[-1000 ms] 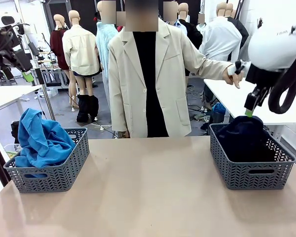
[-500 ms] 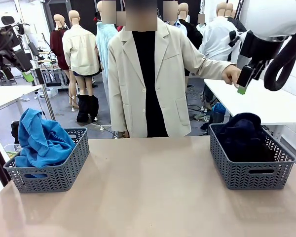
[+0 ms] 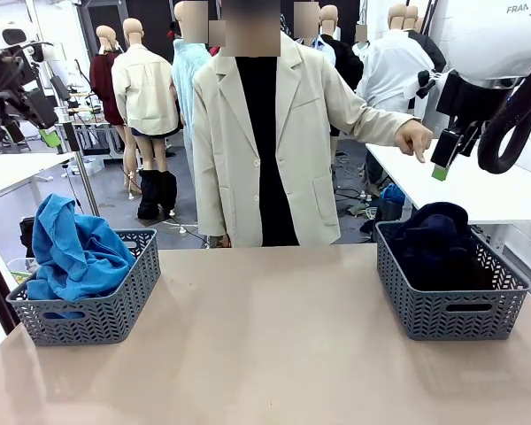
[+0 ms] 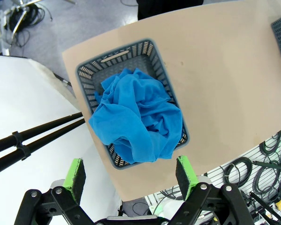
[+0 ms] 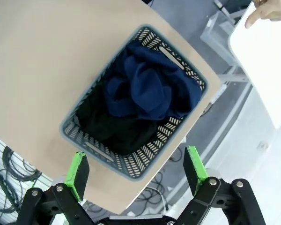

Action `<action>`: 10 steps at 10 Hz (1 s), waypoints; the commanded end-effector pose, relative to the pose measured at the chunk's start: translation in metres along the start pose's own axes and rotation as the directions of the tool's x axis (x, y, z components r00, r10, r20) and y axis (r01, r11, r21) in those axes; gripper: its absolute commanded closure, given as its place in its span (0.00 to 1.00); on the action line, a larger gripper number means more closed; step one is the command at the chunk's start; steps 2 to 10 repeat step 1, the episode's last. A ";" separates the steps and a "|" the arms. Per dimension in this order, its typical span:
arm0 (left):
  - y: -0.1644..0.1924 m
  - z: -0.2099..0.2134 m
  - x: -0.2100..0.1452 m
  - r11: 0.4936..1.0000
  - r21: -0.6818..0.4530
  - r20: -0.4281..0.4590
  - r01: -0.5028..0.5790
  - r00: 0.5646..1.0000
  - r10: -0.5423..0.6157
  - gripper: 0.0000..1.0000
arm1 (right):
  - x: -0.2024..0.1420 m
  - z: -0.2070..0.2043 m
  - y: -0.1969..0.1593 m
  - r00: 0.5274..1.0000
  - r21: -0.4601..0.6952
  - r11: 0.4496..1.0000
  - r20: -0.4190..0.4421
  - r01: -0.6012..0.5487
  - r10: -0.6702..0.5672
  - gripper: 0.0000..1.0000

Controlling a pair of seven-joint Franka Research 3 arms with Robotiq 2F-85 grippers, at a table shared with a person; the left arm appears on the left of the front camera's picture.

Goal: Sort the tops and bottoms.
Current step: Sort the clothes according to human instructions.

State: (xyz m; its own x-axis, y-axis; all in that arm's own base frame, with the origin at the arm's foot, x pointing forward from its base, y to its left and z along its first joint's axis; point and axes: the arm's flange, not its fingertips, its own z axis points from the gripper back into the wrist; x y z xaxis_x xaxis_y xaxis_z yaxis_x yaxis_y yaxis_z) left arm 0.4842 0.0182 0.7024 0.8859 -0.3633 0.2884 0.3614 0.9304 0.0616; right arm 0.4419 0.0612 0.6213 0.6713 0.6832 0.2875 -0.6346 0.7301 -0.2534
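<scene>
1. Two grey lattice baskets stand on my desk (image 3: 265,336), one at each end and well apart.
2. The left basket (image 3: 106,305) holds bright blue cloth (image 3: 75,252), bunched and piled above the rim; through my left wrist camera it spills over one long side. I cannot tell whether it is one garment or two.
3. The right basket (image 3: 447,305) holds two garments: a dark navy one (image 5: 150,89) crumpled on top, and a black one (image 5: 114,129) under and beside it.
4. My left tool (image 4: 130,172) hangs high above the left basket, its fingers spread wide with nothing between them.
5. My right tool (image 5: 136,171) hangs above the right basket, fingers likewise wide apart and bare.
6. A person in a beige coat (image 3: 274,133) stands at the far side, one hand (image 3: 415,137) stretched towards my right arm.
</scene>
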 end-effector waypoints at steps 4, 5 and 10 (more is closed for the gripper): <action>0.000 0.002 -0.001 1.000 0.001 -0.001 -0.003 1.000 0.003 0.00 | -0.001 -0.001 0.001 1.000 -0.013 1.000 0.006 -0.011 0.011 0.00; 0.000 0.002 -0.001 1.000 0.001 -0.001 -0.003 1.000 0.003 0.00 | -0.001 -0.001 0.001 1.000 -0.013 1.000 0.006 -0.011 0.011 0.00; 0.000 0.002 -0.001 1.000 0.001 -0.001 -0.003 1.000 0.003 0.00 | -0.001 -0.001 0.001 1.000 -0.013 1.000 0.006 -0.011 0.011 0.00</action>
